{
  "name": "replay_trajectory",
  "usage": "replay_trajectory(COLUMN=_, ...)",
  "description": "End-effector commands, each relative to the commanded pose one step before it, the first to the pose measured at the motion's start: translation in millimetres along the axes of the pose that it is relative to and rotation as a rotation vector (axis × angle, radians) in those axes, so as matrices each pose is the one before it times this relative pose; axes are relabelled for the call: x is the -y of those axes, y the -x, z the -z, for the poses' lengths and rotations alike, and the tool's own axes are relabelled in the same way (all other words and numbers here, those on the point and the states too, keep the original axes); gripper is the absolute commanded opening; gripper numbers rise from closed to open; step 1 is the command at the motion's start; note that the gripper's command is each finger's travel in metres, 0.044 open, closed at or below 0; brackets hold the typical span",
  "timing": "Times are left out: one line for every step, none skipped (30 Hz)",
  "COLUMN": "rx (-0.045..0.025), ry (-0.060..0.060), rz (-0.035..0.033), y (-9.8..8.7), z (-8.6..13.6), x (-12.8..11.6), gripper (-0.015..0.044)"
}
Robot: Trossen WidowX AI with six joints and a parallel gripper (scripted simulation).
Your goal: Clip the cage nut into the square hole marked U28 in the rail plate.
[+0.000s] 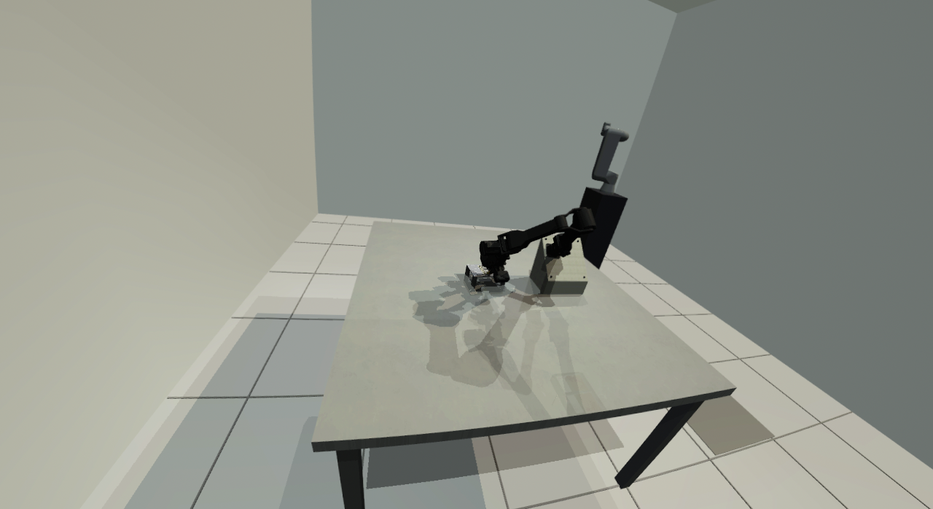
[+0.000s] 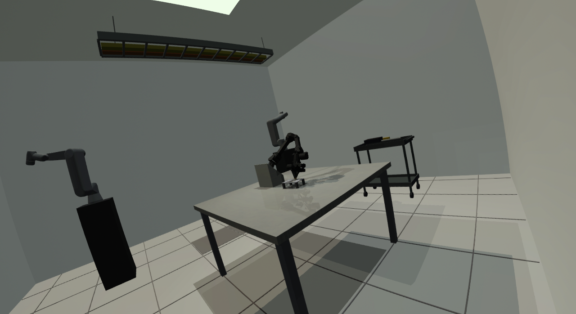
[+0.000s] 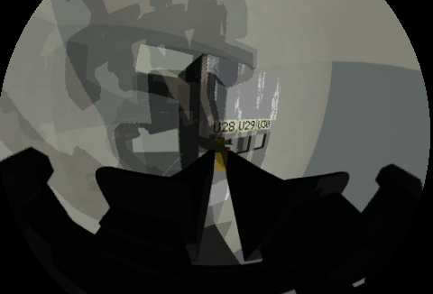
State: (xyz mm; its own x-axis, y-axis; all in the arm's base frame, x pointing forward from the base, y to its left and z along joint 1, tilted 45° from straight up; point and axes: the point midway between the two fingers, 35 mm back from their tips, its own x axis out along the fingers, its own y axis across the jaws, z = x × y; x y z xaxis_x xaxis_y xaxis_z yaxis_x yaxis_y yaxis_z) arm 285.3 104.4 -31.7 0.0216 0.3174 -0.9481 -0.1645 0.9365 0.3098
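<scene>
Cage nut [image 3: 220, 160], a small yellow piece, sat between the tips of our gripper [image 1: 501, 276] [image 2: 295, 177] [image 3: 219, 155], whose fingers were nearly shut and clamped on it. It lay directly in line with the fingertips, just beside the U28 label [image 3: 224, 126] and, we judged, over or at that hole; whether the wings had entered, we could not tell. Its long axis was unreadable too. Around it lay the rail plate [image 1: 477, 269] [image 2: 289, 182] [image 3: 253, 97], raised on short legs on the table [image 1: 404, 349] [image 2: 257, 215]. Our wrist view alone made the labels and the nut's colour legible; the exterior view showed the fingers pointing down at the plate, which the wrist view did not.
</scene>
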Motion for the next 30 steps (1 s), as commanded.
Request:
replay_trajectory(rx=0.00130, ry=0.0015, rz=-0.00629, y=-0.19, z=-0.17, x=-0.14, gripper=0.0025)
replay_trajectory(rx=-0.00004, ry=0.0000, rz=-0.00233, y=-0.01, z=0.00, x=0.10, gripper=0.0025)
replay_trajectory(rx=-0.00004, ry=0.0000, rz=-0.00265, y=-0.01, z=0.00, x=0.12, gripper=0.0025)
replay_trajectory(rx=-0.00003, ry=0.0000, rz=-0.00299, y=-0.01, z=0.00, x=0.13, gripper=0.0025)
replay_trajectory(rx=-0.00002, ry=0.0000, rz=-0.00332, y=-0.01, z=0.00, x=0.15, gripper=0.0025)
replay_trajectory(rx=0.00000, ry=0.0000, rz=-0.00354, y=-0.01, z=0.00, x=0.16, gripper=0.0025)
replay_trajectory(rx=0.00001, ry=0.0000, rz=-0.00363, y=-0.01, z=0.00, x=0.16, gripper=0.0025)
replay_trajectory(rx=0.00003, ry=0.0000, rz=-0.00366, y=0.00, z=0.00, x=0.16, gripper=0.0025)
replay_trajectory(rx=0.00005, ry=0.0000, rz=-0.00366, y=0.00, z=0.00, x=0.16, gripper=0.0025)
replay_trajectory(rx=0.00001, ry=0.0000, rz=-0.00065, y=-0.02, z=0.00, x=0.04, gripper=0.0025)
replay_trajectory(rx=0.00000, ry=0.0000, rz=-0.00059, y=0.00, z=0.00, x=0.03, gripper=0.0025)
replay_trajectory(rx=0.00000, ry=0.0000, rz=-0.00124, y=-0.01, z=0.00, x=0.06, gripper=0.0025)
replay_trajectory(rx=0.00001, ry=0.0000, rz=-0.00167, y=-0.01, z=0.00, x=0.08, gripper=0.0025)
replay_trajectory(rx=0.00002, ry=0.0000, rz=-0.00218, y=-0.01, z=0.00, x=0.10, gripper=0.0025)
replay_trajectory(rx=0.00003, ry=0.0000, rz=-0.00277, y=-0.01, z=0.00, x=0.13, gripper=0.0025)
replay_trajectory(rx=0.00004, ry=0.0000, rz=-0.00278, y=-0.01, z=-0.01, x=0.13, gripper=0.0025)
replay_trajectory(rx=0.00000, ry=0.0000, rz=-0.00282, y=-0.02, z=-0.11, x=0.12, gripper=0.0025)
replay_trajectory(rx=0.00002, ry=0.0000, rz=-0.00301, y=-0.02, z=-0.12, x=0.13, gripper=0.0025)
replay_trajectory(rx=-0.00002, ry=0.0000, rz=-0.00065, y=0.00, z=0.00, x=0.03, gripper=0.0025)
replay_trajectory(rx=-0.00003, ry=0.0000, rz=-0.00119, y=-0.01, z=0.00, x=0.05, gripper=0.0025)
replay_trajectory(rx=-0.00004, ry=0.0000, rz=-0.00177, y=-0.01, z=-0.01, x=0.08, gripper=0.0025)
replay_trajectory(rx=-0.00005, ry=0.0000, rz=-0.00240, y=-0.01, z=-0.01, x=0.11, gripper=0.0025)
replay_trajectory(rx=-0.00005, ry=0.0000, rz=-0.00275, y=-0.01, z=-0.01, x=0.12, gripper=0.0025)
replay_trajectory(rx=-0.00004, ry=0.0000, rz=-0.00310, y=0.00, z=-0.06, x=0.13, gripper=0.0025)
replay_trajectory(rx=-0.00003, ry=0.0000, rz=-0.00345, y=0.00, z=-0.07, x=0.15, gripper=0.0025)
replay_trajectory(rx=-0.00001, ry=0.0000, rz=-0.00365, y=0.01, z=-0.07, x=0.16, gripper=0.0025)
replay_trajectory(rx=0.00001, ry=0.0000, rz=-0.00372, y=0.01, z=-0.08, x=0.16, gripper=0.0025)
replay_trajectory(rx=0.00003, ry=0.0000, rz=-0.00375, y=0.01, z=-0.08, x=0.16, gripper=0.0025)
replay_trajectory(rx=0.00005, ry=0.0000, rz=-0.00376, y=0.02, z=-0.08, x=0.16, gripper=0.0025)
replay_trajectory(rx=0.00007, ry=0.0000, rz=-0.00375, y=0.02, z=-0.08, x=0.16, gripper=0.0025)
